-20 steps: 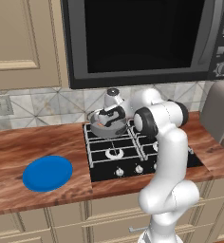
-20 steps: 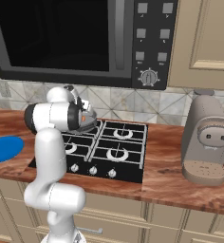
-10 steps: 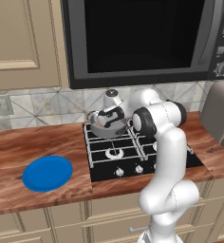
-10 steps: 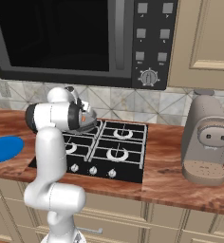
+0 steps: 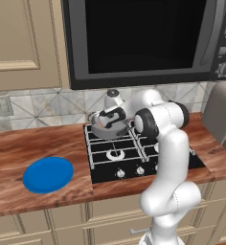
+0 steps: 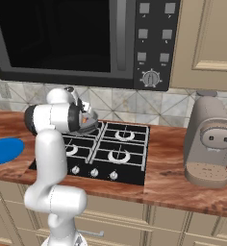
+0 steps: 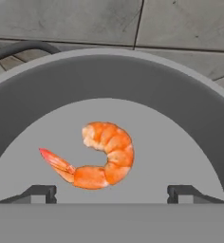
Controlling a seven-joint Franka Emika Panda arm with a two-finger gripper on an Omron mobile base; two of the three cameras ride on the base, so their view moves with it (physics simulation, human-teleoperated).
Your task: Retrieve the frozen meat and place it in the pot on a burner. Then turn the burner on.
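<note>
Looking: down through our hand camera, we see the shrimp lying on the flat grey floor of the pot, curled, tail fan toward the left of that view.
Shrimp: it rests alone in the pot, apart from the pot wall on every side, and nothing of ours touches it.
Gripper: our gripper is released; its two dark fingertips stand wide apart at the bottom of the hand view, both still above the shrimp, holding nothing.
Pot: in the left base view the pot sits on the back left burner of the cooktop, with our hand right over it; in the right base view its rim shows past our arm, with a bit of orange inside.
Burner: the front left burner lies bare just in front of the pot.
Knobs: the silver knobs line the front edge of the cooktop.
Counter: a blue plate lies on the wooden counter, well apart from the cooktop to its left.
Behind: we see grey tile above the pot rim in the hand view.
</note>
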